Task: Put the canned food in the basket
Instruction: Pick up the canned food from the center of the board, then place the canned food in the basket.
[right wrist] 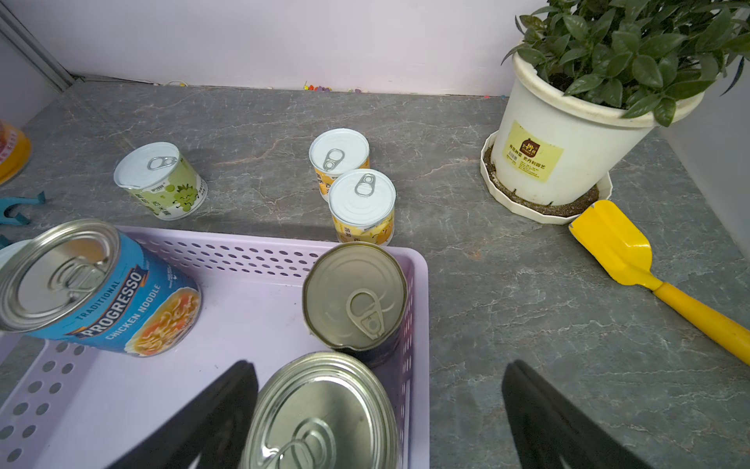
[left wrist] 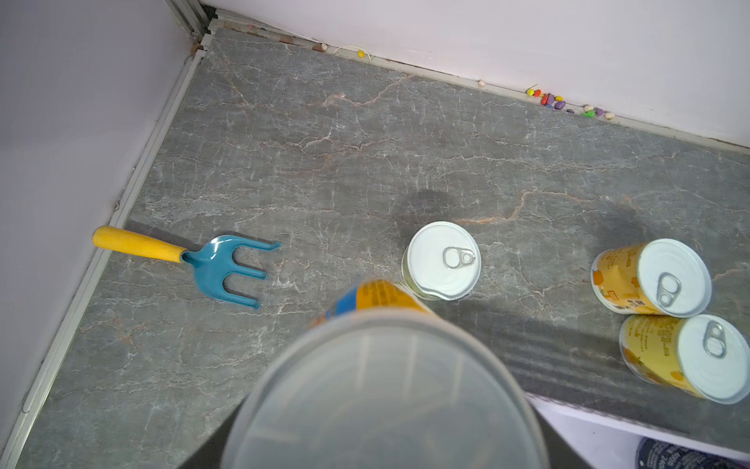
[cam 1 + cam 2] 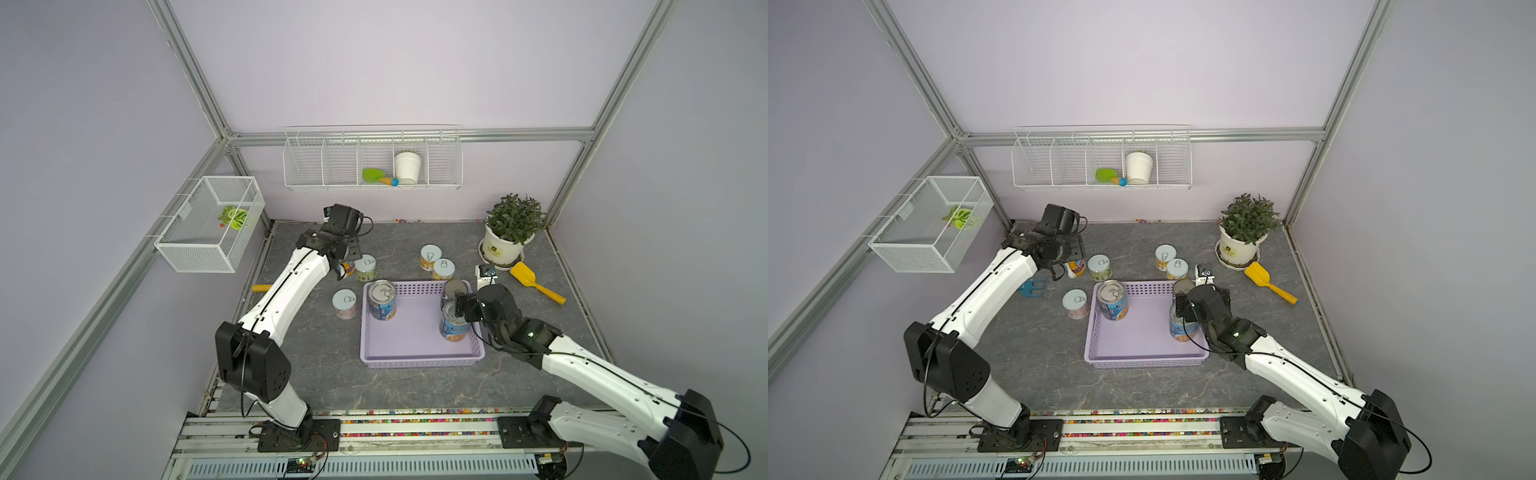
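My left gripper is shut on a yellow-and-blue labelled can at the back left, raised beside a green-label can; the can's pale lid hides the fingers in the left wrist view. The lavender basket holds three silver-topped cans: a blue one, a dark one and a blue one at its right wall. My right gripper hangs open above that last can, its fingers apart from it. Two yellow cans stand behind the basket, and a pale-lidded can to its left.
A potted plant and a yellow shovel lie at the back right. A blue hand fork lies near the left wall. Two white wire baskets hang on the walls above the table.
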You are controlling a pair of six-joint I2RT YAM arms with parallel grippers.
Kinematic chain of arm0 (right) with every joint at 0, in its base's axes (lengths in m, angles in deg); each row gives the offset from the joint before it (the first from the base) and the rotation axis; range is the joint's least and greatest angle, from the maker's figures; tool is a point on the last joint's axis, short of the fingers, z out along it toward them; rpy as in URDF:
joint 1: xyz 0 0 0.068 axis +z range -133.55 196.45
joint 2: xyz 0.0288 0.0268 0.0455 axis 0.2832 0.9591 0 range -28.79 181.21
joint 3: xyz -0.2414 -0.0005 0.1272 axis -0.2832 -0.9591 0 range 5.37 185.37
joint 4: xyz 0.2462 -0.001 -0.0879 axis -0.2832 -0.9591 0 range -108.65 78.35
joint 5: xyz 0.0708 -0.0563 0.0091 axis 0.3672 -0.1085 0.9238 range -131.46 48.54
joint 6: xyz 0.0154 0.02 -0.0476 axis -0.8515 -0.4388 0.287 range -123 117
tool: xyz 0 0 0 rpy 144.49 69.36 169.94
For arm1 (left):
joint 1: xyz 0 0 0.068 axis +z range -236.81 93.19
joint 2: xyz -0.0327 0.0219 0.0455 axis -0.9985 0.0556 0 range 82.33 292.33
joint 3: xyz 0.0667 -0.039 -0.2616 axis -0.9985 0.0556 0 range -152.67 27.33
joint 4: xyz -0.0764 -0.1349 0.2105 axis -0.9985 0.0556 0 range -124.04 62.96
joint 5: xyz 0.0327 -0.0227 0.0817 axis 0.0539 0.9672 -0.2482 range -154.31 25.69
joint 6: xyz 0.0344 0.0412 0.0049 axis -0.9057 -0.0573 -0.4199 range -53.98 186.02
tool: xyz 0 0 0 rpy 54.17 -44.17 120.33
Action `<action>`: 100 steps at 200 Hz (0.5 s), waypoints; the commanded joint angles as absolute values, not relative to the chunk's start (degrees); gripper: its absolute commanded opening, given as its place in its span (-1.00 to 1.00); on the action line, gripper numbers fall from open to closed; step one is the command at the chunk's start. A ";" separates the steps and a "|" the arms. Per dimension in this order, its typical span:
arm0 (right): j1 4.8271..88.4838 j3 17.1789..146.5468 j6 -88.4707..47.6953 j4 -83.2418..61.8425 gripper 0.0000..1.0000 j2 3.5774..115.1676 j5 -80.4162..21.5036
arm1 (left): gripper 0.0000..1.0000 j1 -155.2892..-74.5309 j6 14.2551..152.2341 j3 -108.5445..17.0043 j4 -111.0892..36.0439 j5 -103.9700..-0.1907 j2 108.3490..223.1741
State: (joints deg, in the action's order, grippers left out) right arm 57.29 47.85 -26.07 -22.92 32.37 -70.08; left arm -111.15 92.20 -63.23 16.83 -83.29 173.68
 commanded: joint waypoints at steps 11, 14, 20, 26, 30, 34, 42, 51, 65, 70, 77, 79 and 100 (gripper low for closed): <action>56.91 48.54 -25.85 -21.76 0.97 32.10 -69.77 | -0.08 -113.92 93.49 -60.49 10.71 -84.26 165.17; 56.96 48.53 -25.84 -21.76 0.97 32.09 -69.78 | -0.08 -114.41 93.57 -59.95 10.60 -84.52 164.56; 56.94 48.61 -25.85 -21.77 0.97 32.20 -69.82 | -0.08 -115.50 93.85 -58.76 10.48 -85.25 163.30; 56.94 48.70 -25.86 -21.84 0.97 32.21 -69.85 | -0.08 -116.68 94.05 -57.66 10.23 -85.85 162.02; 56.89 48.69 -25.83 -21.85 0.97 32.20 -69.89 | -0.08 -117.46 94.15 -56.89 10.05 -86.19 161.31; 56.91 48.65 -25.88 -21.85 0.97 32.18 -69.85 | -0.08 -118.16 94.23 -56.21 9.79 -86.45 160.40; 56.97 48.60 -25.90 -21.85 0.97 32.26 -69.93 | -0.08 -119.68 94.54 -55.04 9.52 -86.73 158.73; 56.96 48.66 -25.81 -21.85 0.97 32.13 -69.95 | -0.08 -121.18 94.89 -53.98 9.51 -87.19 157.17; 56.94 48.69 -25.83 -21.93 0.97 32.29 -69.97 | -0.08 -123.64 95.40 -52.40 9.70 -87.54 155.07; 56.96 48.68 -25.93 -21.93 0.97 32.22 -69.94 | -0.08 -124.35 95.55 -51.86 9.87 -87.70 154.34; 56.96 48.68 -25.93 -21.93 0.97 32.23 -69.94 | -0.08 -125.10 96.13 -51.01 10.02 -87.94 153.30; 56.97 48.70 -25.94 -21.93 0.97 32.28 -69.93 | -0.08 -125.41 96.34 -50.70 10.11 -87.88 153.07; 56.88 48.69 -25.86 -21.92 0.97 32.35 -70.23 | -0.08 -127.33 96.97 -46.82 9.51 -86.24 149.91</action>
